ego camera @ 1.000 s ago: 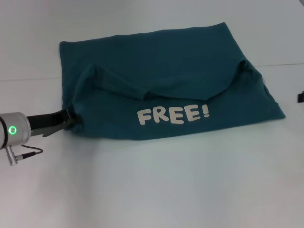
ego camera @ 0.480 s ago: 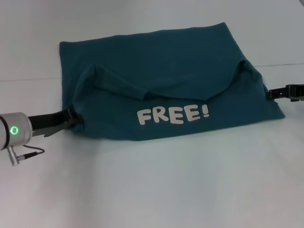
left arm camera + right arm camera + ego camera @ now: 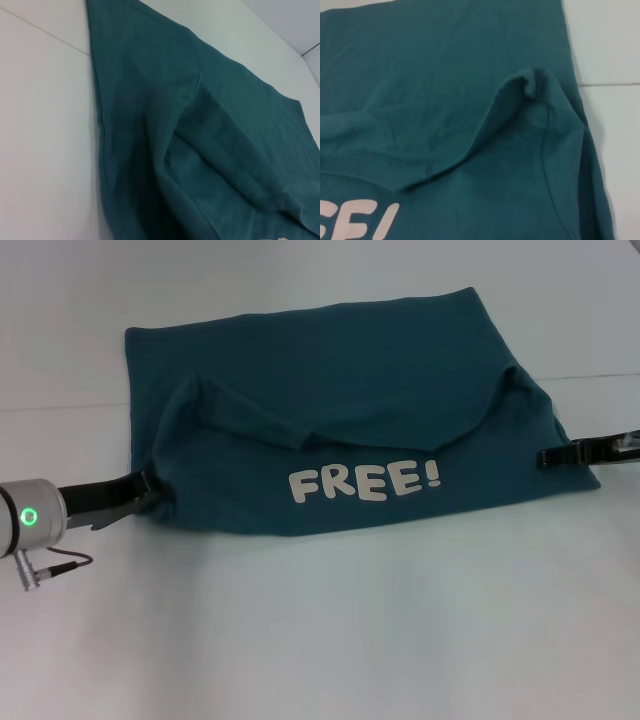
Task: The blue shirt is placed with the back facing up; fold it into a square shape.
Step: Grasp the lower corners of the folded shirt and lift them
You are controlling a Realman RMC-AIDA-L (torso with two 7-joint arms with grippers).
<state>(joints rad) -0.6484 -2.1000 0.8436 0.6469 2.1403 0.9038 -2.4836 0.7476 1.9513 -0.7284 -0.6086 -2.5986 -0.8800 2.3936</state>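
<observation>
Blue shirt between left gripper, right gripper.

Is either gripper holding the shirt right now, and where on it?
It cannot be told. The left gripper sits at the left edge of the blue shirt and the right gripper at its right edge; neither grip shows.

Right tool cut off by frame edge, lettering whole
</observation>
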